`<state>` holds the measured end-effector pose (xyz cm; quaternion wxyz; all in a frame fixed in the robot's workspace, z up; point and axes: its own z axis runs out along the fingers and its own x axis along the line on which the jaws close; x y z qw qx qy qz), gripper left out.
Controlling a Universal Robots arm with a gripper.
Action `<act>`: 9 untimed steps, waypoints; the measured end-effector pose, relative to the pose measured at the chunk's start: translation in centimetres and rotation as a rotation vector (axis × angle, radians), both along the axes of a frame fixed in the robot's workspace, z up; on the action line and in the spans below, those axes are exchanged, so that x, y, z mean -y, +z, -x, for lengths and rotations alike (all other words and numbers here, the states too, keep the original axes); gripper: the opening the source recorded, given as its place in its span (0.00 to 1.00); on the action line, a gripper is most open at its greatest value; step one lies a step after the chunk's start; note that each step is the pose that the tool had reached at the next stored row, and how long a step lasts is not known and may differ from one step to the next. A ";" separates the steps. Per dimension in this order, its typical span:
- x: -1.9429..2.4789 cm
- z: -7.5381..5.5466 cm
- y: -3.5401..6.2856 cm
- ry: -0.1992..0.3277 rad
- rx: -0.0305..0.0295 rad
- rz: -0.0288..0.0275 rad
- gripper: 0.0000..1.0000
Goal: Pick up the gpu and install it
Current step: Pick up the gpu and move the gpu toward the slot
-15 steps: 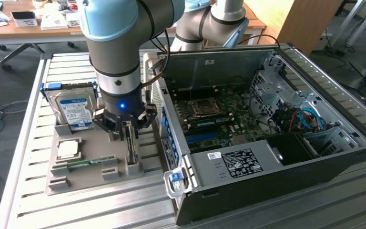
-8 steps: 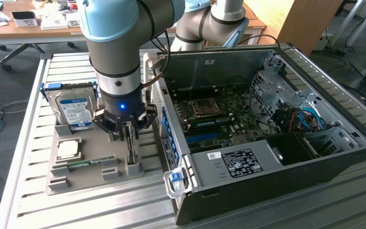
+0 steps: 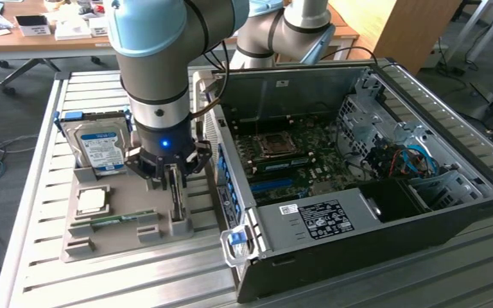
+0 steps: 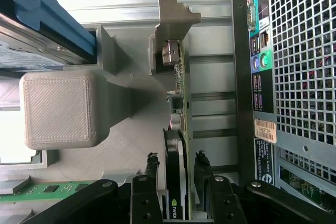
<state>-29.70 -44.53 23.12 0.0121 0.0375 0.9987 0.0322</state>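
Observation:
The gpu (image 3: 176, 204) stands on edge in a slot of the grey holder tray (image 3: 113, 244), beside the open computer case (image 3: 452, 212). My gripper (image 3: 172, 183) is lowered straight over it. In the wrist view the gpu (image 4: 178, 103) runs between my two black fingers (image 4: 151, 167), with its dark fan side toward one and its tan back toward the other. A narrow gap shows on each side, so the gripper (image 4: 176, 163) is open and straddling the card. The card's silver bracket (image 4: 176, 17) points away from my wrist.
A hard drive (image 3: 101, 144) with a blue-and-white label stands at the tray's far end. A processor (image 3: 90, 200) and a green memory stick (image 3: 113, 219) lie on the tray. The case's perforated rear panel (image 4: 299, 66) is close beside the gpu. The motherboard (image 3: 302, 157) lies exposed inside.

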 end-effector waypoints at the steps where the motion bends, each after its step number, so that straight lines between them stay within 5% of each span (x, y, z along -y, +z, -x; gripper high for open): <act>1: 0.00 0.0 0.00 0.000 0.0000 0.0000 0.42; 9: 0.04 0.0 0.00 0.000 0.0000 0.0000 0.42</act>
